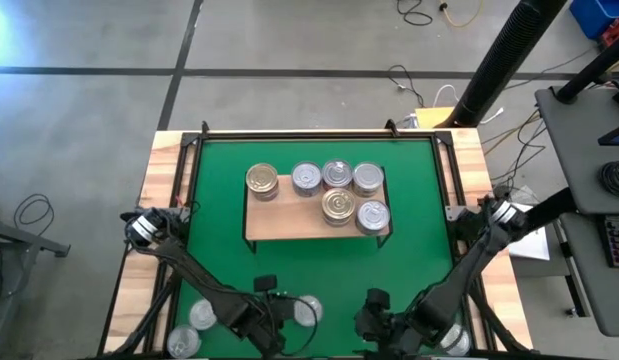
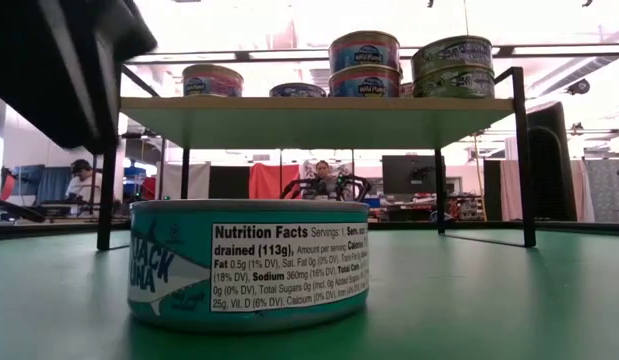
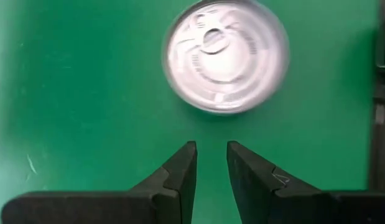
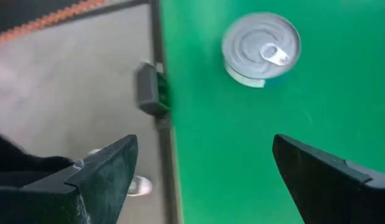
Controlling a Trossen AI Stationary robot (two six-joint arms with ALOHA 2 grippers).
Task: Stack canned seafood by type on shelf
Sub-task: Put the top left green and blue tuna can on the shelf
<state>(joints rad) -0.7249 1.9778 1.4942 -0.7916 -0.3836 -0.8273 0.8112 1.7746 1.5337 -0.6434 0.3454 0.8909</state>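
Note:
The light-wood shelf (image 1: 289, 222) stands on black legs on the green mat. It carries several tins: a gold one (image 1: 262, 180), a row of silver ones (image 1: 337, 174), a second gold one (image 1: 338, 206) and a silver one (image 1: 373, 215). In the low view some of them form two-high stacks (image 2: 364, 65). My left gripper (image 1: 274, 312) (image 3: 212, 155) is near the table's near edge, open by a narrow gap. A silver-lidded, teal-labelled tin (image 3: 224, 56) (image 1: 307, 310) (image 2: 249, 265) rests on the mat just beyond its fingertips. My right gripper (image 1: 374, 318) (image 4: 204, 162) is wide open, short of the same silver-lidded tin (image 4: 262, 48).
Two more silver tins (image 1: 202, 315) (image 1: 184, 343) lie by the mat's near left corner, and one (image 1: 454, 343) is at the near right under the right arm. In the right wrist view the mat's black edge frame (image 4: 156, 93) runs beside the gripper. People sit in the room behind (image 2: 81, 180).

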